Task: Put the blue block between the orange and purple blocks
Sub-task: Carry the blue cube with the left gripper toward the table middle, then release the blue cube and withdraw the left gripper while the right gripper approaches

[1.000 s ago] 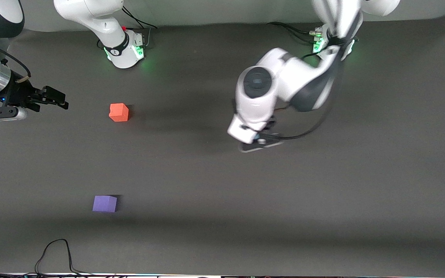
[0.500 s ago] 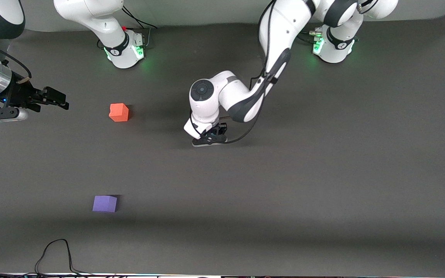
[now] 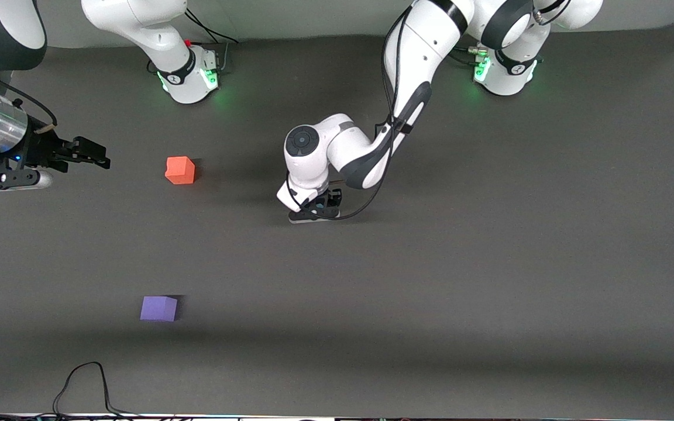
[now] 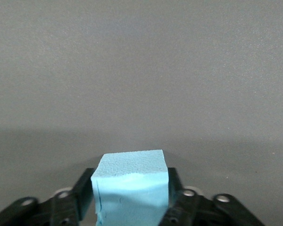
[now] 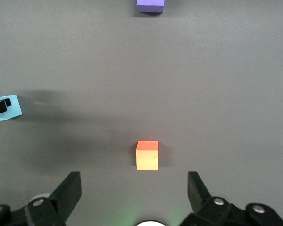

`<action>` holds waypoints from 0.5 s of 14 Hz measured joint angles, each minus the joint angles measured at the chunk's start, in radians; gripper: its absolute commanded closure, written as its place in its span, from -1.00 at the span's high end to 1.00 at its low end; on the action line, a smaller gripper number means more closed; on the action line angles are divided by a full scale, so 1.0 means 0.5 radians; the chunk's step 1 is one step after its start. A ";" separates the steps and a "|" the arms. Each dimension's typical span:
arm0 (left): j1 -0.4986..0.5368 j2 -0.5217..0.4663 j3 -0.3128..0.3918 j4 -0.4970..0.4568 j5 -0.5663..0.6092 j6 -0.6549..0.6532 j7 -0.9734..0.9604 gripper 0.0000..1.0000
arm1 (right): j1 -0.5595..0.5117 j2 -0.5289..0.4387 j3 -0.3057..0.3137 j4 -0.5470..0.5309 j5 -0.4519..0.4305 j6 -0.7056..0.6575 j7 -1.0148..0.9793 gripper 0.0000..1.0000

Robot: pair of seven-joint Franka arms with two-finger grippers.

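The blue block [image 4: 130, 186] is a light sky-blue cube held between the fingers of my left gripper [image 4: 130, 188]. In the front view the left gripper [image 3: 313, 211] is low over the middle of the mat and its hand hides the block. The block's edge shows in the right wrist view [image 5: 7, 110]. The orange block [image 3: 180, 170] sits toward the right arm's end. The purple block [image 3: 159, 309] sits nearer the front camera than the orange one. My right gripper [image 3: 100, 158] is open and empty, beside the orange block [image 5: 147, 155]; the purple block [image 5: 150, 5] shows there too.
A dark grey mat [image 3: 489, 263] covers the table. A black cable [image 3: 82, 386] loops on the mat at the edge nearest the front camera. Both arm bases [image 3: 188, 73] stand along the edge farthest from the camera.
My left arm has swung toward the right arm's end with the blue block and come lower, then nearly stopped. My right gripper has barely moved.
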State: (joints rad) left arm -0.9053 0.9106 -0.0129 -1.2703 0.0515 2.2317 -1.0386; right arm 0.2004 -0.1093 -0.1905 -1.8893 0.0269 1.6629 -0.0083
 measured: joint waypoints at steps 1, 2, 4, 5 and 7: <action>0.001 -0.001 0.004 0.010 0.000 -0.002 0.000 1.00 | 0.010 0.001 0.000 -0.014 0.000 0.013 -0.001 1.00; 0.003 -0.007 0.011 0.035 0.000 -0.022 0.000 1.00 | 0.028 0.002 0.001 -0.019 0.000 0.015 -0.001 1.00; 0.048 -0.067 0.021 0.112 -0.002 -0.195 0.000 1.00 | 0.073 0.005 0.001 -0.020 0.000 0.017 -0.001 1.00; 0.104 -0.122 0.018 0.149 -0.015 -0.287 0.020 1.00 | 0.093 0.005 0.001 -0.020 0.000 0.017 -0.001 1.00; 0.276 -0.300 0.015 0.179 -0.137 -0.494 0.198 1.00 | 0.143 0.007 0.002 -0.020 0.001 0.018 -0.001 1.00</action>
State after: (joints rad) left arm -0.7673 0.7605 -0.0056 -1.1807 -0.0169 1.9844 -0.9394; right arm 0.2720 -0.1060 -0.1897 -1.8993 0.0274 1.6717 -0.0086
